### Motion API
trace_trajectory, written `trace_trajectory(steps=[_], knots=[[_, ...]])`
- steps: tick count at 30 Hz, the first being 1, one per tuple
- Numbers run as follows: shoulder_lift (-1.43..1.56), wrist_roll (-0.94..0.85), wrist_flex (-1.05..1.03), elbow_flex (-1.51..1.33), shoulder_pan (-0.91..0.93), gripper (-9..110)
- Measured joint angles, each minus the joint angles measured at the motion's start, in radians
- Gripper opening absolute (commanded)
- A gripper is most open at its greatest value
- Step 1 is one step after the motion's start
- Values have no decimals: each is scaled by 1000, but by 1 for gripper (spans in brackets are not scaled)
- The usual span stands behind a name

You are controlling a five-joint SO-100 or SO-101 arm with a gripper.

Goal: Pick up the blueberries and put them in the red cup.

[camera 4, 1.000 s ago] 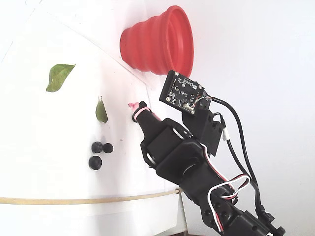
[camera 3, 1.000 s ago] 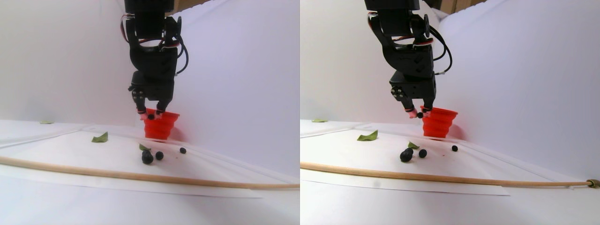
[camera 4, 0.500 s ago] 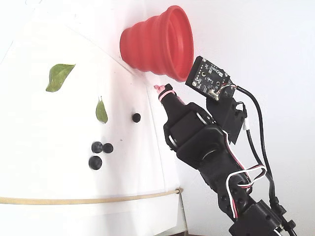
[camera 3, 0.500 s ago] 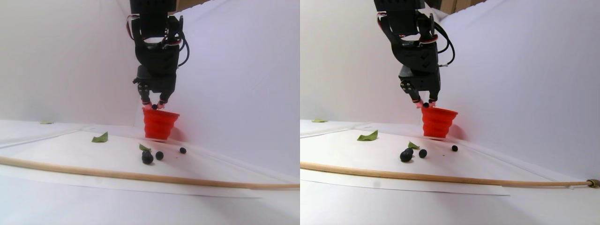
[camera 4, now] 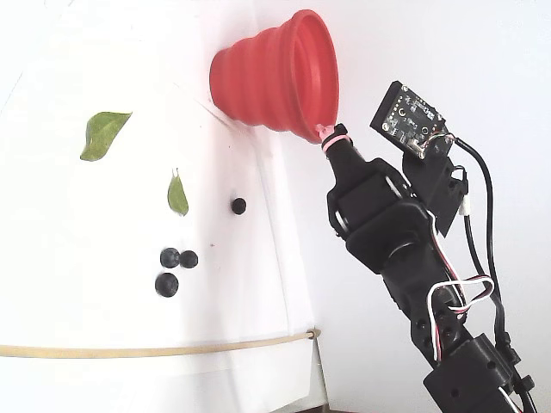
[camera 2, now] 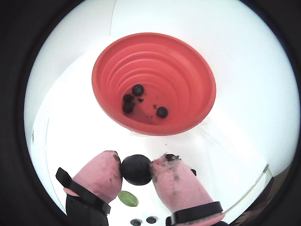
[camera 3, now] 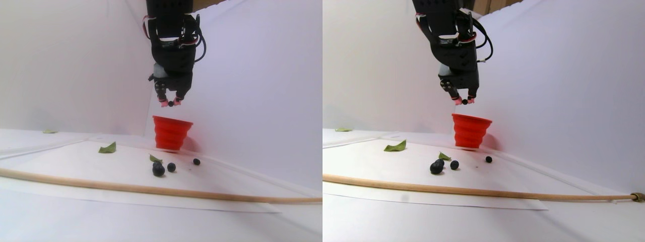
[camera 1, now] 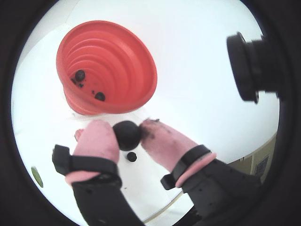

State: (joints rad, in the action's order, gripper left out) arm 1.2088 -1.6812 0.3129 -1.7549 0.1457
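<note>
The arm reaches down from twelve o'clock, its gripper (camera 2: 137,170) raised high, pink fingertips (camera 2: 101,173) pinching a blueberry (camera 2: 136,169).

White enclosure all round: plain matte white back wall (camera 3: 65,60) on the left of the stereo pair view, a second white panel (camera 3: 262,75) angling in from the right, the two meeting in a corner. Floor is a white paper sheet (camera 3: 90,169) on a white tabletop, visible seams and a raised paper edge along the front. A thin light wooden dowel (camera 3: 151,190) lies across the foreground, also along the bottom of the fixed view (camera 4: 155,350). Brown cardboard strip (camera 3: 209,4) shows above the panels at top. Lighting even, diffuse, soft shadows only.
</note>
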Motion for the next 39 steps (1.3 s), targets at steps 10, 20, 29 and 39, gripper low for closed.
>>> trace_trajectory(steps=[10,20,29,39], knots=[[-86,-6,-2,92,15,12],[-158,-6,-29,202,32,12],[-218,11,-55,310,32,12],[-304,11,-61,422,32,12]])
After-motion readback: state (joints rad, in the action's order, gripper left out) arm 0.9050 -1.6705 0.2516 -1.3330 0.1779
